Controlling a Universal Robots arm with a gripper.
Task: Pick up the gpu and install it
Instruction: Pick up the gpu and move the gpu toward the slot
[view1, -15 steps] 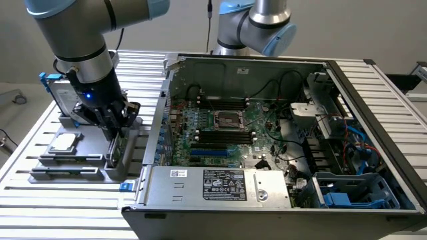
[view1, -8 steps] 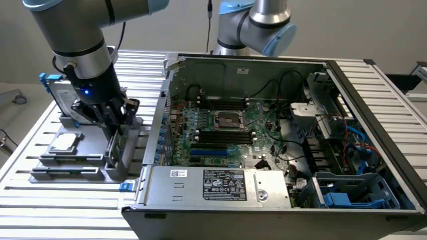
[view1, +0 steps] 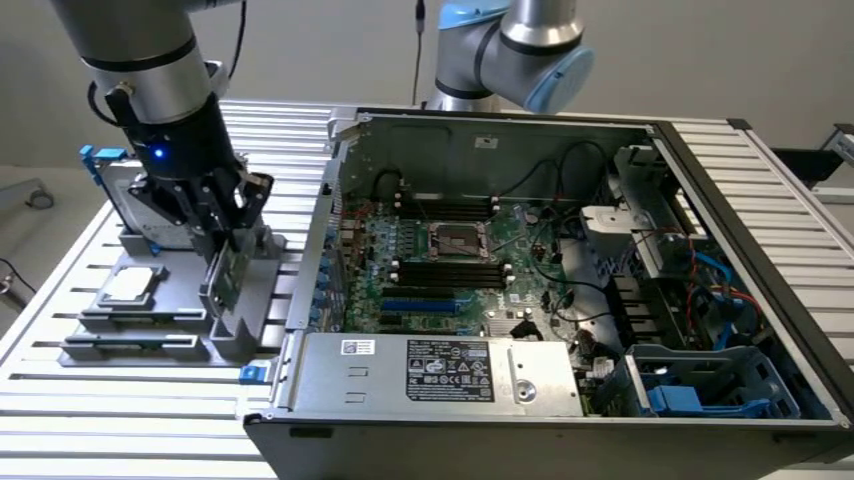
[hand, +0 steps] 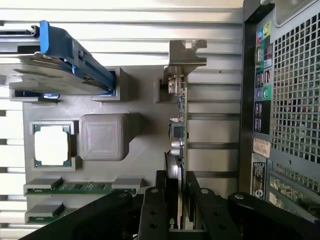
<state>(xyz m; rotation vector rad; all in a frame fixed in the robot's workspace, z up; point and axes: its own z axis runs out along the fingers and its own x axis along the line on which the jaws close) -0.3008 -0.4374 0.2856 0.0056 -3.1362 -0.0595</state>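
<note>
The gpu (view1: 224, 284) hangs on edge just above the grey holder (view1: 247, 340) at the exterior view's left, beside the open computer case (view1: 747, 190). My gripper (view1: 227, 245) reaches down over it from above. In the wrist view the gpu (hand: 178, 125) shows edge-on, a green board with a silver end bracket at its far end. My gripper (hand: 176, 176) has one black finger pressed against each face of the card, shut on it. The card's lower edge is just clear of the holder's slot.
The holder carries a square silver chip (view1: 130, 285), a hard drive with a blue frame (view1: 114, 185) and memory sticks (hand: 75, 188). Inside the case lies the motherboard (view1: 441, 260) with blue slots (view1: 420, 305). A second arm (view1: 514, 50) stands behind the case.
</note>
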